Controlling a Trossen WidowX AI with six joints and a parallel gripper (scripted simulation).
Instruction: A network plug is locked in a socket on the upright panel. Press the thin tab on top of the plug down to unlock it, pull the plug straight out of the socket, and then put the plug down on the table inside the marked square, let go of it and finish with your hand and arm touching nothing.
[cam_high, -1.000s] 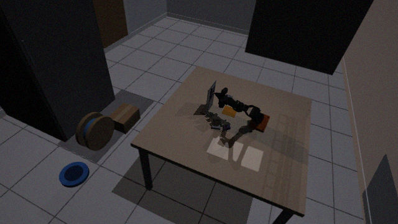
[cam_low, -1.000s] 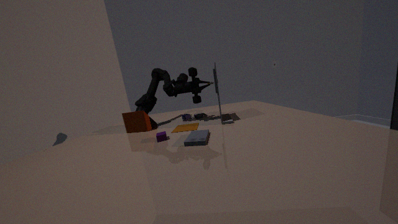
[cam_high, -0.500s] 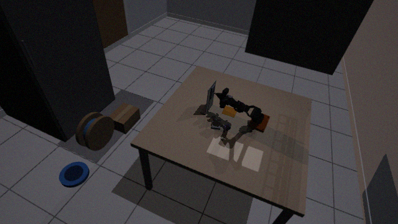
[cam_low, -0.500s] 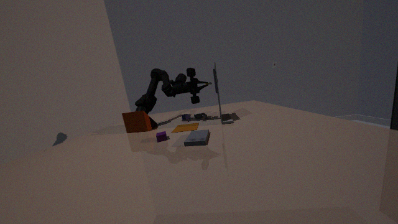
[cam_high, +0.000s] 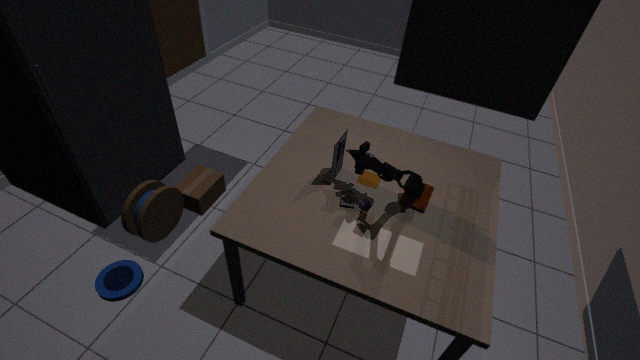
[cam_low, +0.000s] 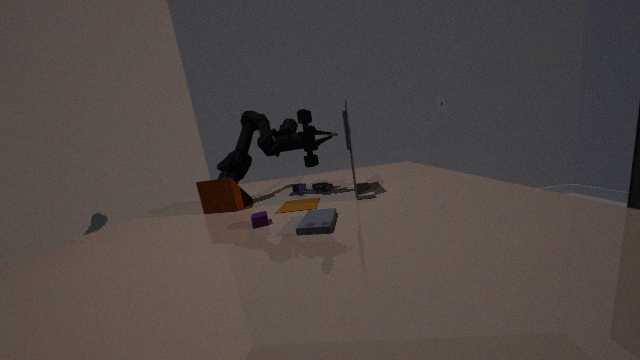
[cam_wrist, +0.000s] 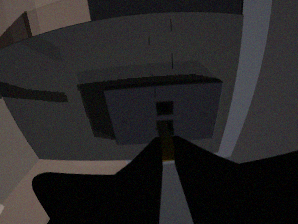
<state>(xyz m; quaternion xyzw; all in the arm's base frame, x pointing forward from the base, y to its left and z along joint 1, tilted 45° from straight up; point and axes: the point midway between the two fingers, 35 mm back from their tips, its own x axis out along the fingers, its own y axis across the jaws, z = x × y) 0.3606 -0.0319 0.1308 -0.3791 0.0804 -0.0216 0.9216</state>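
A thin grey upright panel (cam_high: 340, 150) (cam_low: 346, 130) (cam_wrist: 135, 115) stands on the table (cam_high: 450, 280), with a small dark socket (cam_wrist: 164, 107) in it. My gripper (cam_high: 351, 152) (cam_low: 331, 134) (cam_wrist: 166, 141) points level at the panel and is shut on the small yellowish plug (cam_wrist: 166, 142) (cam_low: 334, 134). The plug sits just in front of the socket, a short gap away from the panel, high above the table. The marked orange square (cam_high: 367, 179) (cam_low: 298, 205) lies on the table below and behind the gripper.
An orange block (cam_high: 424, 197) (cam_low: 220, 196) sits at the arm's base. A grey flat block (cam_low: 316, 221), a purple cube (cam_low: 259, 219) and small parts (cam_low: 321, 186) lie near the square. A spool (cam_high: 152, 210), a box (cam_high: 202, 187) and a blue dish (cam_high: 119, 280) are on the floor.
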